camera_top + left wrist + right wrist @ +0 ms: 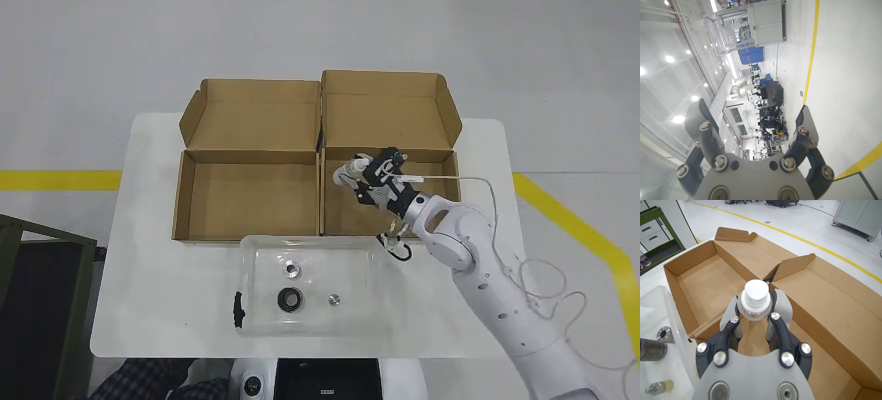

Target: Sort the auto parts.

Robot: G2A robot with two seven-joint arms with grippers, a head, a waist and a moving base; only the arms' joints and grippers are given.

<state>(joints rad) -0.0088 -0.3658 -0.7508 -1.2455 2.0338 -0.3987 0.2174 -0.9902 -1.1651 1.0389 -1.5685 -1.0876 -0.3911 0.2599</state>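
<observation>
White plastic, stepped and round with a clear dome at its base, makes up the auto part (756,291) that is pinched between the fingers of the right gripper (755,308); the jaws are closed against its clear lower section from both sides. The part is held over the open brown cardboard box on the right (350,215), close to the wall that stands beside the second open brown cardboard box on the left (250,200); whether the two boxes touch cannot be told. Both boxes are set side by side on the white table (150,250) with their lids folded back.

Nearer the robot, a clear plastic tray (310,240) is placed just in front of the boxes; a small silver metal ring (291,268), a black rubber-like ring (291,299) and a small silver round piece (334,298) are seen lying apart inside it; a thin black curved strip (238,308) is seen at the tray's left edge.

The left gripper (753,106) is turned toward the hall, away from the table; its fingers are spread wide and nothing is held between them.
</observation>
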